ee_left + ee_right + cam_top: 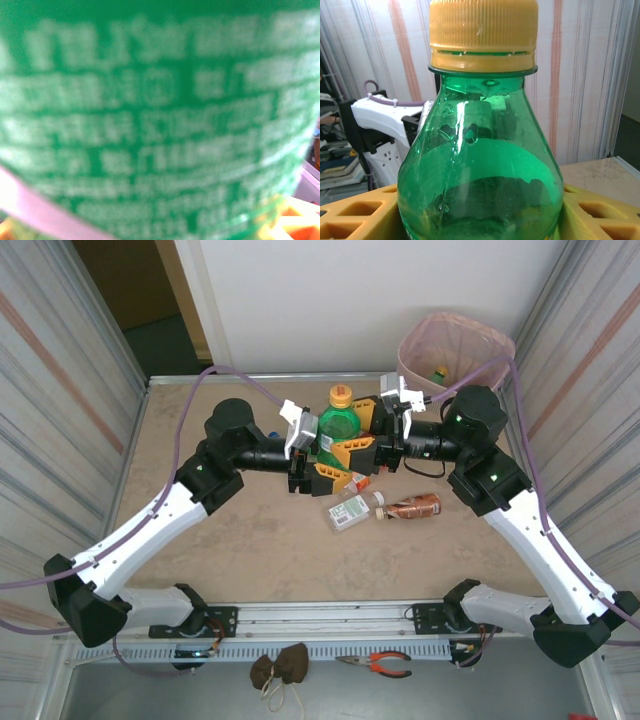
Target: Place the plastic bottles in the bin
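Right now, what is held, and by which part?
The green bottle, by its labelled body, in the left gripper; the right gripper flanks it, grip unclear.

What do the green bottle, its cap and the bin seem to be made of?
Green bottle: likely clear tinted plastic, glossy; highlights, see-through wall.
Cap: opaque yellow plastic, ribbed sides, dull.
Bin: probably plastic, pink mesh-patterned wall, matte.

Pliers point(378, 664): orange-handled, just below the table's point(250, 550) near edge.
Brown cloth bundle point(280, 668): below the same edge, centre-left.
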Robot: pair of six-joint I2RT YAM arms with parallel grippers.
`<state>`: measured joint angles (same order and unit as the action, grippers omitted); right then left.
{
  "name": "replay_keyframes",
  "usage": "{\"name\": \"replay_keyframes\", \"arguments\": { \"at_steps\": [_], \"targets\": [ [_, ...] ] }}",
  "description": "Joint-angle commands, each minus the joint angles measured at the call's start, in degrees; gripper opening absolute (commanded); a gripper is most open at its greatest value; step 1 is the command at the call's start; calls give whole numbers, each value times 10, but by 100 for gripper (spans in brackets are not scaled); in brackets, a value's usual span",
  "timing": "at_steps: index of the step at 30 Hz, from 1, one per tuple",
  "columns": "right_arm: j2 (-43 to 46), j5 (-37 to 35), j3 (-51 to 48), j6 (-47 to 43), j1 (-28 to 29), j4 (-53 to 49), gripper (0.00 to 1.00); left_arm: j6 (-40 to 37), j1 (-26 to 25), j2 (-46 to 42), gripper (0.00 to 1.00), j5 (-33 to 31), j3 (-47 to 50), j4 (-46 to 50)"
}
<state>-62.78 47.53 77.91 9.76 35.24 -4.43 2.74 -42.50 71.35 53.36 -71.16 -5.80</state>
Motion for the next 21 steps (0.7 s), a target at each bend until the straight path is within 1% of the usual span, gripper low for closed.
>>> {"name": "replay_keyframes", "arguments": {
  "at_steps": [1, 6, 8, 13, 16, 21],
  "targets": [
    [0, -2, 17, -8, 6, 7, 59, -9, -3, -6, 55, -6, -18, -1],
    [0, -5, 18, -7, 7, 10, 57, -9, -3, -10, 58, -11, -16, 0],
    [1, -8, 18, -7, 7, 11, 56, -8, -3, -13, 61, -12, -14, -2],
    [2, -23, 20, -11, 7, 12, 54, -11, -3, -25, 73, -26, -7, 0],
    [3, -36, 24, -22, 6, 3, 54, -22, -3, -39, 77, -56, 2, 12],
    [2, -72, 31, -40, -1, -9, 54, -42, -3, -76, 82, -111, 32, 16]
  ]
}}
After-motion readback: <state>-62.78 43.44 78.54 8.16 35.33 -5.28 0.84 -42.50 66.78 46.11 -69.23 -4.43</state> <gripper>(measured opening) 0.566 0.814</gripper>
